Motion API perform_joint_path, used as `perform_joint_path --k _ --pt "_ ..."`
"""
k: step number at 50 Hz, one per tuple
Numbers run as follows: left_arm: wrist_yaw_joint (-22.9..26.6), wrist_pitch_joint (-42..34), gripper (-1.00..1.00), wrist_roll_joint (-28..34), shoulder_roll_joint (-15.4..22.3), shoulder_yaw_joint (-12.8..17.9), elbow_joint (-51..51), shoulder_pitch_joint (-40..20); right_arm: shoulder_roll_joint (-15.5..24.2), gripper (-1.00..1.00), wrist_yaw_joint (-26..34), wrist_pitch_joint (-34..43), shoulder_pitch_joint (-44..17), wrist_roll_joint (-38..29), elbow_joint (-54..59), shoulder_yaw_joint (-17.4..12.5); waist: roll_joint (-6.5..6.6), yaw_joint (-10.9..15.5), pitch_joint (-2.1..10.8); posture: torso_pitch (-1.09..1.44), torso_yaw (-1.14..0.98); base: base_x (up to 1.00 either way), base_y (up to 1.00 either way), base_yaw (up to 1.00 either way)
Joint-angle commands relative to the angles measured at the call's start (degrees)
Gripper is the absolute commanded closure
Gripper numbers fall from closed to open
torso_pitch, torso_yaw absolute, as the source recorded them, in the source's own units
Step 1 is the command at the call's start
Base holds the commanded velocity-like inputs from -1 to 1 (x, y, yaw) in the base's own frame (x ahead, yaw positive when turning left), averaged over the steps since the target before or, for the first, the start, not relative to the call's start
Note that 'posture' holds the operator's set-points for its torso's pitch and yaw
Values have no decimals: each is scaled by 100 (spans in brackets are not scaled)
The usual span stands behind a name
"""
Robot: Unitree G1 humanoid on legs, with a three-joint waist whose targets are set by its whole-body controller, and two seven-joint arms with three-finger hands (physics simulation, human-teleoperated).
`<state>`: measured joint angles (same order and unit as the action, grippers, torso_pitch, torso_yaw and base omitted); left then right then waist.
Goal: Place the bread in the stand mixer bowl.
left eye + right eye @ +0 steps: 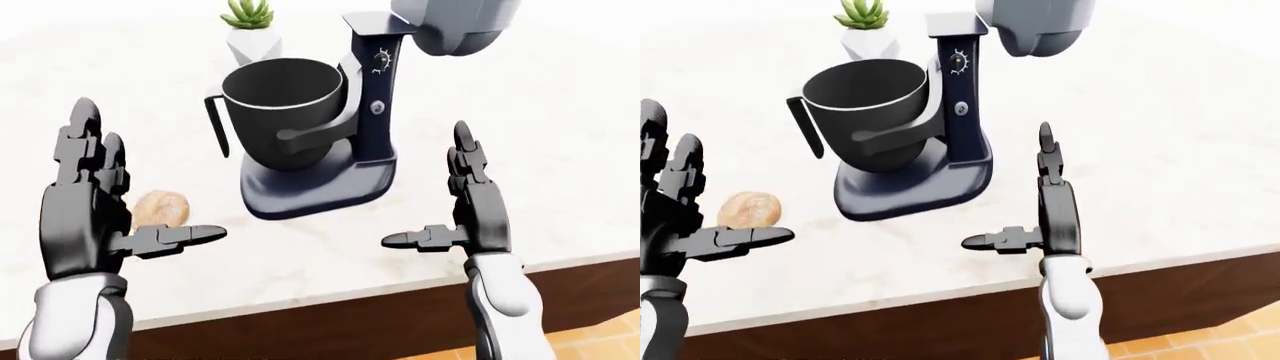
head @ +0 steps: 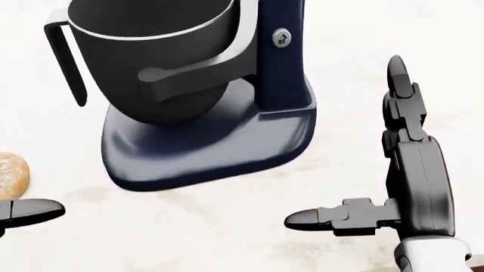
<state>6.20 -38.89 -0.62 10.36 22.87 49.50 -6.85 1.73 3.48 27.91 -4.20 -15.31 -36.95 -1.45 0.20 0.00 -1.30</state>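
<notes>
Beside left hand (image 1: 90,217) thumb, bread (image 1: 162,208) on counter (image 1: 560,150), fingers spread

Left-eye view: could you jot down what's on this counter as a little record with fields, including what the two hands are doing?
counter: pale marble top with a dark wood edge
stand mixer: dark blue base and column, grey head tilted up
bowl: dark, sits on the mixer, looks empty
bread: round brown roll lying on the counter, left of the mixer base
plant: small succulent in a white pot, above the bowl in this view
left hand: open, fingers spread, beside the bread, not holding it
right hand: open, holds nothing, right of the mixer
</notes>
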Motion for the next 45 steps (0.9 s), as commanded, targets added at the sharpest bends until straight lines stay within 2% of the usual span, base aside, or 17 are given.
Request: perform_joint_path --k 1,9,17,22,31,45 --pt "23 287 -100 -31 90 119 49 -37 12 -100 -24 -183 -101 -12 -227 4 5 0 78 0 0 0 0 0" --pt "177 706 -100 -136 233 699 -333 183 31 -100 -6 -299 -98 -79 -227 30 26 -6 52 0 0 0 0 0" --pt "285 1141 -100 -92 264 973 -745 375 13 -100 19 -344 -91 -114 -248 20 42 -7 51 0 0 0 0 0" --pt "267 1486 -100 7 309 992 -1211 398 13 -100 24 -346 -95 -128 -261 20 44 -1 57 0 0 0 0 0" --pt "179 1723 -100 98 784 943 -2183 19 9 -100 26 -394 -115 -136 -201 32 54 2 88 0 0 0 0 0" --pt "274 1806 -100 371 1200 583 -3121 -451 1 -100 26 -402 -98 -143 -222 46 74 10 135 0 0 0 0 0"
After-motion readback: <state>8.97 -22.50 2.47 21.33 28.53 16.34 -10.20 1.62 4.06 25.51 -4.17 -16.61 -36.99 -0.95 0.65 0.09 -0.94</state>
